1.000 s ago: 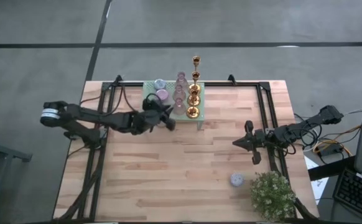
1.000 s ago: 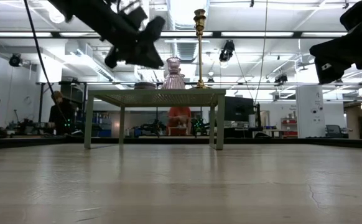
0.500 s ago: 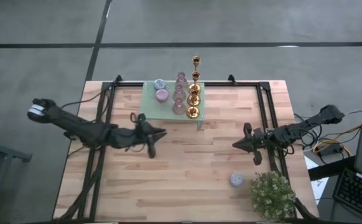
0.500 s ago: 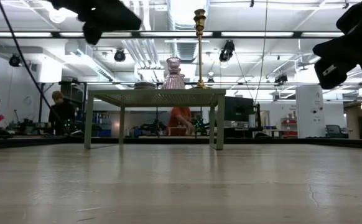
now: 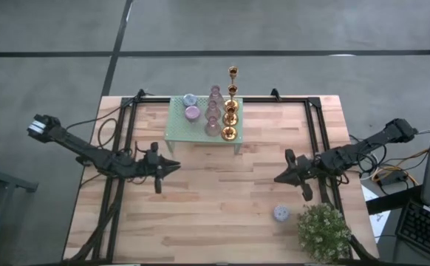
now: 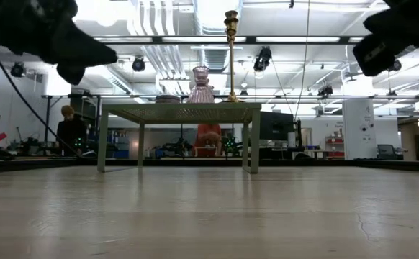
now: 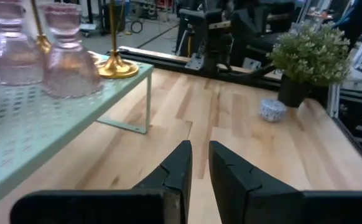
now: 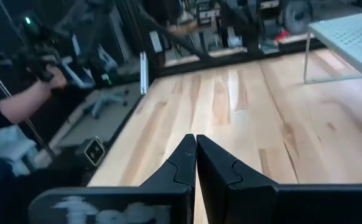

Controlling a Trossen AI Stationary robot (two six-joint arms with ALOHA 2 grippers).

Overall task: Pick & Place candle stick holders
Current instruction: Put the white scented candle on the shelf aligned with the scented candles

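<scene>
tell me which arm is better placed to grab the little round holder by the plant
Right. In the high view the right hand hangs close to the small round holder beside the plant; the left hand is across the table, nearer the green rack.

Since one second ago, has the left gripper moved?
Yes. The left gripper has drawn back from the mint-green rack, toward the table's near-left side, empty.
</scene>
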